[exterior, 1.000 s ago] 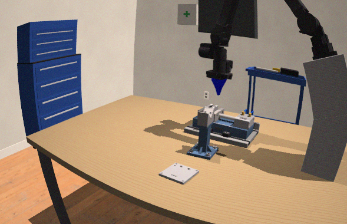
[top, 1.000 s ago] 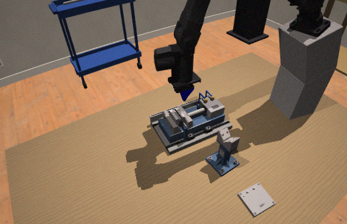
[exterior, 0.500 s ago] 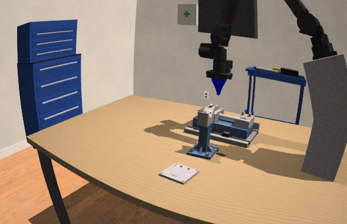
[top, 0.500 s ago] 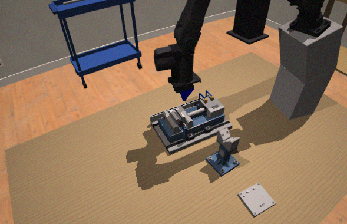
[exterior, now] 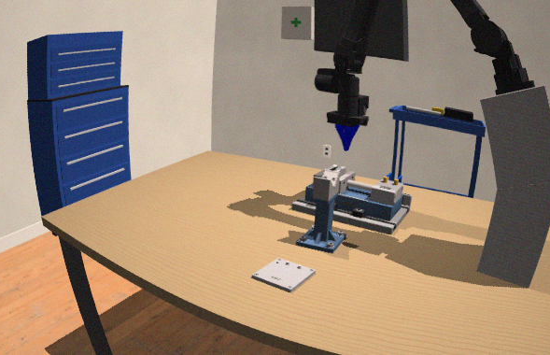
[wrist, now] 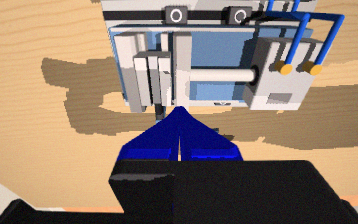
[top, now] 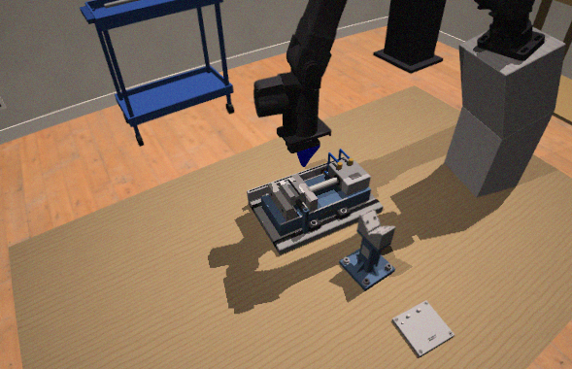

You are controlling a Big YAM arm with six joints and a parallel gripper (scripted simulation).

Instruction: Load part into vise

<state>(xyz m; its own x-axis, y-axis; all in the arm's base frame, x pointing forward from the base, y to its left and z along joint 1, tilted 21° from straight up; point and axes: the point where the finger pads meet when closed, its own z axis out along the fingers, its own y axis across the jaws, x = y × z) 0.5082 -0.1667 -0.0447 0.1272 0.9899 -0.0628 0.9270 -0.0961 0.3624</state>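
The part [wrist: 142, 82] lies in the open vise between the fixed jaw [top: 282, 203] [wrist: 125, 60] and the moving jaw [top: 308, 196] [wrist: 183, 75]. A dark slot runs lengthwise along its upward face. Its long side is close beside the fixed jaw; whether they touch is not clear. A narrow gap separates it from the moving jaw. Contact with the work stop and the low bars cannot be made out. My gripper [top: 305, 164] [exterior: 346, 149] [wrist: 179, 112] is shut and empty, above the vise, pointing down. The infeed plate [top: 421, 332] [exterior: 284, 276] holds no part.
The empty V-block [top: 379, 235] [exterior: 324, 188] stands on a blue post between the vise and the infeed plate. The air cylinder [top: 352, 180] [wrist: 280, 82] has raised blue hoses with yellow fittings. A grey pedestal [top: 500, 112] [exterior: 518, 187] stands beyond the cylinder end.
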